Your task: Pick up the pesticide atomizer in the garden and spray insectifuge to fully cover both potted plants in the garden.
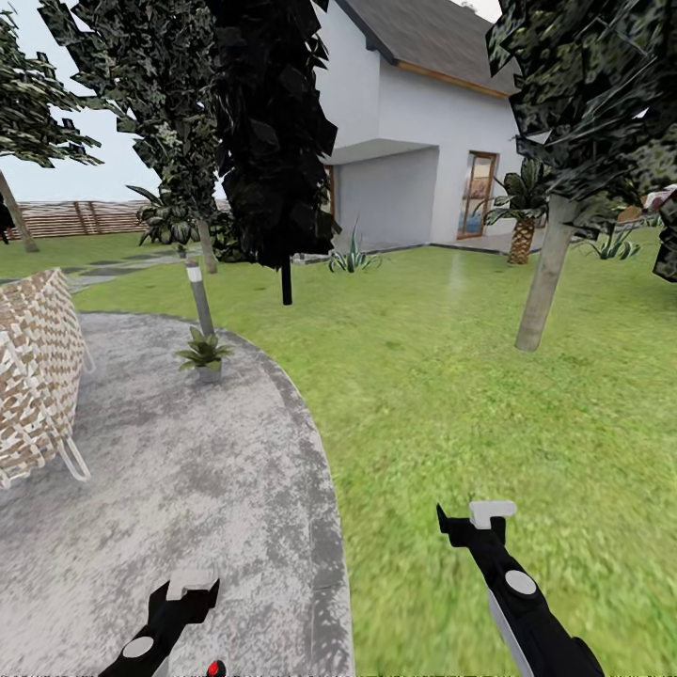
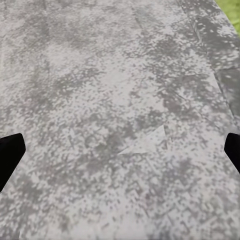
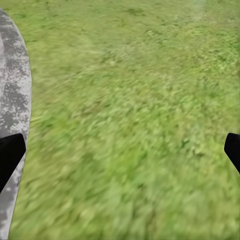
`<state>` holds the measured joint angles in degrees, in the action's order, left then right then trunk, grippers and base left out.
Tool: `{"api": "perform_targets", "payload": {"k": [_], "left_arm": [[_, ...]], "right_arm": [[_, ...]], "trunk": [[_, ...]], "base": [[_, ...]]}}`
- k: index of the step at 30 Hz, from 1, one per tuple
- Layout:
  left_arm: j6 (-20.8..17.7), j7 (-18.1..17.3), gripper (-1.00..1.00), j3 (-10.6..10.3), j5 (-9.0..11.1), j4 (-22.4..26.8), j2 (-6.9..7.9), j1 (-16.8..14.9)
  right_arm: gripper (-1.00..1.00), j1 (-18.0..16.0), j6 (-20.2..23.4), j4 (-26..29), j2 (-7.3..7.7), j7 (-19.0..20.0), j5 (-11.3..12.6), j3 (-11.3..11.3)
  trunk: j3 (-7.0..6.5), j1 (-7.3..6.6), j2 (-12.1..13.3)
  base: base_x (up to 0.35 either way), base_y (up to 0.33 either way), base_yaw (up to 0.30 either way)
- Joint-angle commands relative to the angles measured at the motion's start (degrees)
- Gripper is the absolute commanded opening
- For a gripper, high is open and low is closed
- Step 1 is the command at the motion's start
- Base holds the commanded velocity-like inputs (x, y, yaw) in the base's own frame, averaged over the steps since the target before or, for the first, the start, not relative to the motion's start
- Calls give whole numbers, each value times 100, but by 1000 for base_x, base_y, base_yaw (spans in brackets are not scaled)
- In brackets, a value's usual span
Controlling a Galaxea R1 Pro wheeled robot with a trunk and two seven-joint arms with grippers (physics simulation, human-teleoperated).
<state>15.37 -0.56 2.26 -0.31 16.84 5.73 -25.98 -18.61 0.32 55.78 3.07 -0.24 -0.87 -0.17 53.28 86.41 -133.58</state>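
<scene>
- Step in hand, by my read: transit/search. Only the atomizer's red top visible, at the bottom edge of the head view on the patio, right of the left gripper, nothing picked up yet.
- Left gripper (image 1: pixel 188 590) hangs low over the grey patio (image 1: pixel 169 489); left wrist view has paving between two dark fingertips at the frame edges, so jaws look released and empty.
- Right gripper (image 1: pixel 475 522) hangs over the lawn (image 1: pixel 451 376), just beside the patio edge; right wrist view gives the same wide gap over grass, so released and empty too.
- One potted plant (image 1: pixel 203 353) sits at the patio's far rim, just beside a short lamp post (image 1: pixel 198 296). It has a small grey pot.
- Second plant: can't place it.
- Wicker chair (image 1: pixel 33 376) at left on the patio, house (image 1: pixel 423 122) beyond the trees.
- Next move calls for getting the atomizer fully in view first: turn head or base toward it, then approach with a released gripper.
</scene>
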Motion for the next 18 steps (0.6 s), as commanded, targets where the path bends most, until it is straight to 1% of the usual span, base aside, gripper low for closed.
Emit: {"api": "perform_targets", "payload": {"k": [1, 12, 18], "left_arm": [[19, -6, 100, 20, -1, -9, -2, -4], [19, -6, 100, 20, 5, -14, -1, -4], [19, -6, 100, 20, 7, -19, 0, -4]], "right_arm": [[100, -2, 3, 3, 0, -2, -9, -1], [100, -2, 3, -29, -1, -2, -9, -1], [100, -2, 3, -32, 0, -2, -9, -1]], "trunk": [[24, 21, -44], [223, 263, -485], [366, 395, -725]], "base": [[0, 0, 0], [0, 0, 0], [0, 0, 30]]}}
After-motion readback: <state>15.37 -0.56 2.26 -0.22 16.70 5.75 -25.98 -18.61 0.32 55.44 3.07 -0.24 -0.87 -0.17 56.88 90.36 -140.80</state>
